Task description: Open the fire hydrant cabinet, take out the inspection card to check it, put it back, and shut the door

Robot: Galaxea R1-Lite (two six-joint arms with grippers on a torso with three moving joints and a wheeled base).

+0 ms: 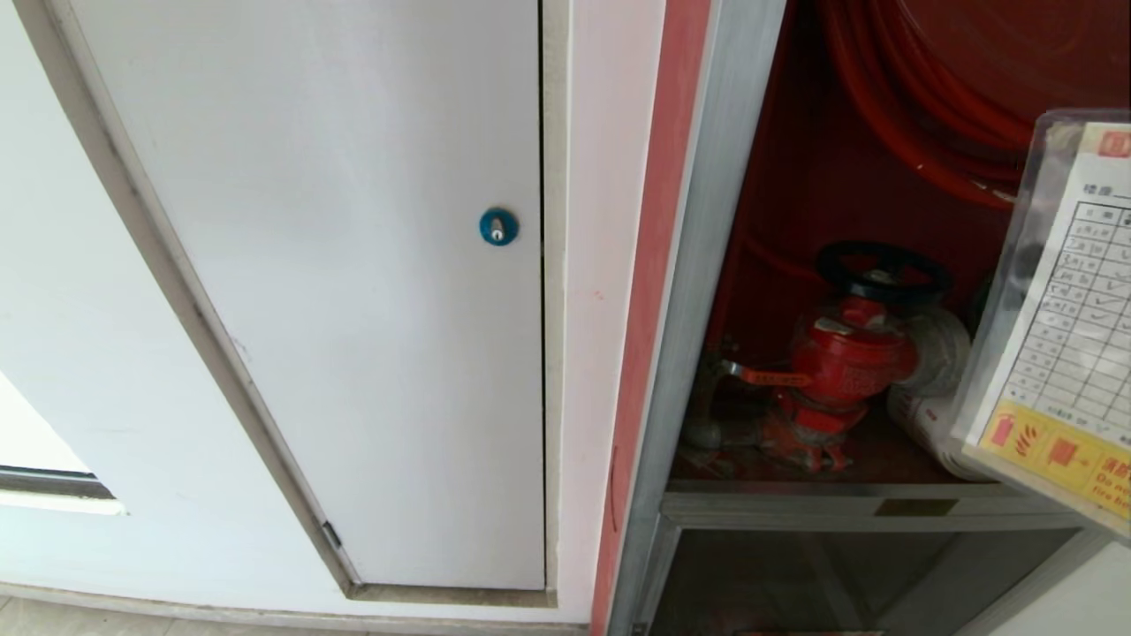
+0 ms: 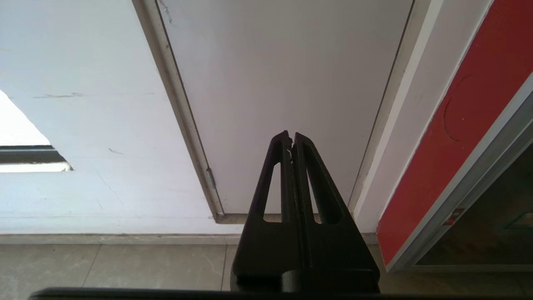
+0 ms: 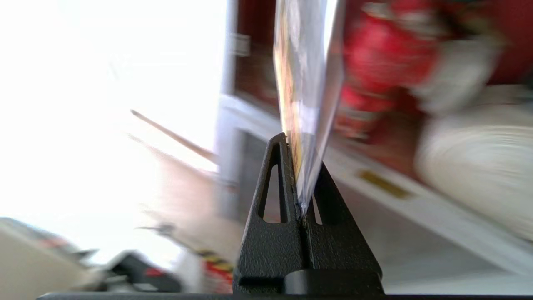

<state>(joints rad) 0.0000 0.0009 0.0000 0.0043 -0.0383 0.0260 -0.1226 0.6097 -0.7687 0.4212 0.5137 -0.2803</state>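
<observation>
The fire hydrant cabinet [image 1: 698,291] stands open, showing its red inside, a red hose reel [image 1: 910,97], a red valve [image 1: 848,353] with a black handwheel and a white rolled hose [image 1: 937,424]. The inspection card [image 1: 1074,353], a printed grid in a clear sleeve with a yellow strip, hangs tilted in front of the opening at the right edge. My right gripper [image 3: 303,152] is shut on the card's [image 3: 308,83] edge, in front of the cabinet's lower shelf. My left gripper [image 2: 291,135] is shut and empty, parked low facing the wall. The door is out of view.
Left of the cabinet is a plain white panel door [image 1: 353,265] with a blue round lock [image 1: 498,227]. Below the cabinet's shelf sits a smaller dark glass panel [image 1: 795,583]. Grey floor tiles [image 2: 125,266] run along the wall's foot.
</observation>
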